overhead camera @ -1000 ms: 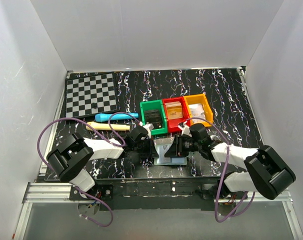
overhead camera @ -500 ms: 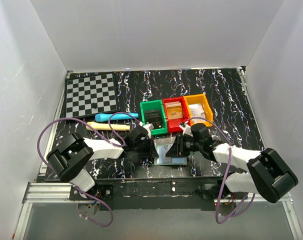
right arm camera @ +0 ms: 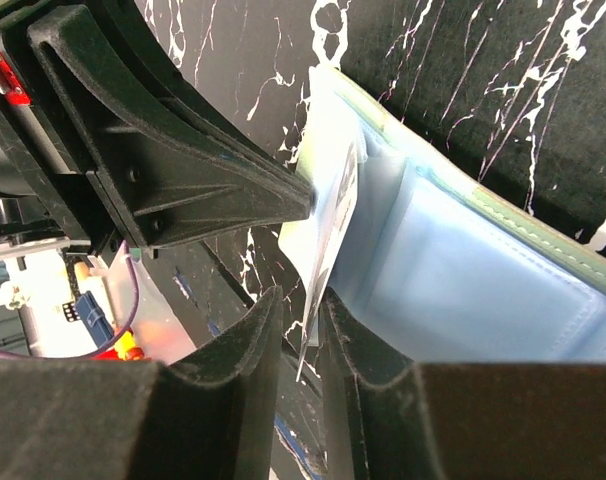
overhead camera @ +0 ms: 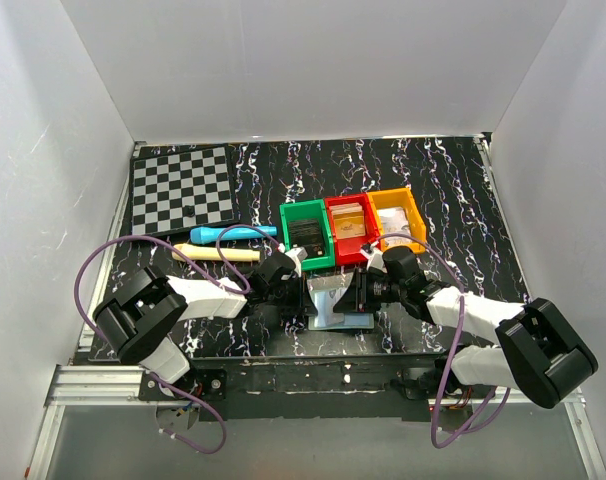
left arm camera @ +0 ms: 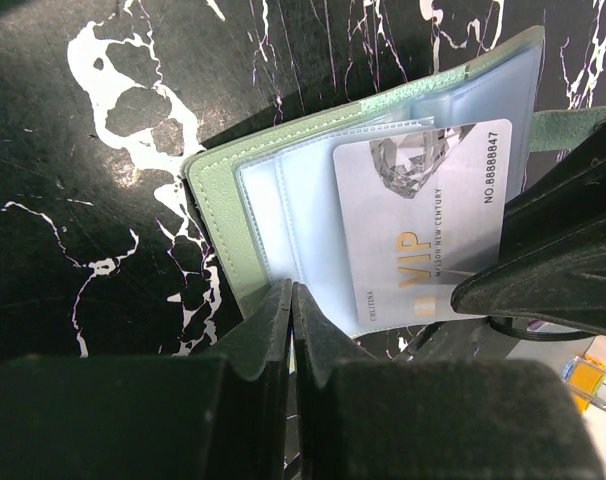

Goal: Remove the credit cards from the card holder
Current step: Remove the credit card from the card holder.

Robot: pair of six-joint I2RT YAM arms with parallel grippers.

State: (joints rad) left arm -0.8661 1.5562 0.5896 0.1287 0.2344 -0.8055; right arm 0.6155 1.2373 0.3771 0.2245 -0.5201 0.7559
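While your left jaws sit pressed shut at the edge of the green card holder [overhead camera: 335, 305], lower centre overhead, your right jaws narrowly straddle the half-out VIP card [left arm camera: 418, 220], not visibly pinching. It looks light, stiff and slick, so take its bare edge.

Marbled table [overhead camera: 453, 190]: chessboard [overhead camera: 181, 188], bins [overhead camera: 287, 232], card holder [overhead camera: 329, 299].

Lab rig: white enclosure walls [overhead camera: 283, 70], aluminium rail [overhead camera: 103, 385].

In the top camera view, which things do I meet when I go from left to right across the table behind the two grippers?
Chessboard → green bin → red bin → orange bin
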